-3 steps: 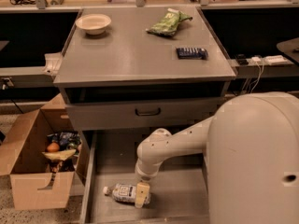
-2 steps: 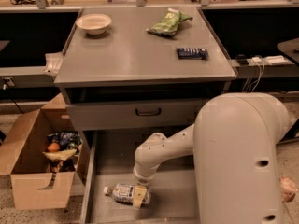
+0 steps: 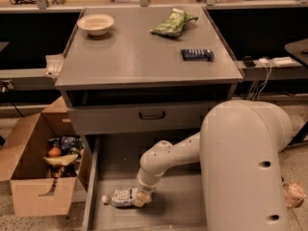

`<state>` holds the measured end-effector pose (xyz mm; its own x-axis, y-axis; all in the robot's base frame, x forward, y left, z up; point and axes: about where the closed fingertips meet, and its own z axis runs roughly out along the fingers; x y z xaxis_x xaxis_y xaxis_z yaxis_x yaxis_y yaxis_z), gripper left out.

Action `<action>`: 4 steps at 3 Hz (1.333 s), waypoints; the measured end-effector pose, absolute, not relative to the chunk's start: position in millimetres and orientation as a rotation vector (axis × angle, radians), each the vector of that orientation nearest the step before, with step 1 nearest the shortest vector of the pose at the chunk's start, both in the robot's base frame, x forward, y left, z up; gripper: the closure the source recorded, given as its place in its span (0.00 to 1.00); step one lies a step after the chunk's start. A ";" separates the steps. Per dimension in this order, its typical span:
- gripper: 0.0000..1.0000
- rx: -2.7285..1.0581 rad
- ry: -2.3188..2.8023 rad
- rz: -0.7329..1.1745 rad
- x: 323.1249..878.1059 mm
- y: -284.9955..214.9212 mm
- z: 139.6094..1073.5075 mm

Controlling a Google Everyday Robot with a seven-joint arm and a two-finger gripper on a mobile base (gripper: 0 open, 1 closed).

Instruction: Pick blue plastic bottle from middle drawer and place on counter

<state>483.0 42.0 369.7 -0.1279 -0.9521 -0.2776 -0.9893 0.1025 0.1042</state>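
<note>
The blue plastic bottle (image 3: 121, 197) lies on its side on the near floor of the middle drawer (image 3: 115, 162), cap pointing left. The claw (image 3: 141, 198) is down at the bottle's right end, touching it; whether it grips, I cannot tell. The bottle is round, slick and clear, and the drawer floor is flat bare metal, so I'd guess an off-centre squeeze could roll it or squirt it leftward. On the lift it might knock the drawer front (image 3: 152, 115) above. The table (image 3: 139, 61) is matte grey, carrying a pale bowl (image 3: 96, 23), a crinkly green bag (image 3: 173, 23) and a dark bar (image 3: 197, 54).
</note>
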 end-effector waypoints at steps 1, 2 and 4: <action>0.78 -1.968 2.174 0.438 481.1 45.6 376.6; 0.99 -1.888 2.082 0.549 481.9 60.8 407.7; 1.00 -1.703 1.851 0.672 492.1 3.5 485.8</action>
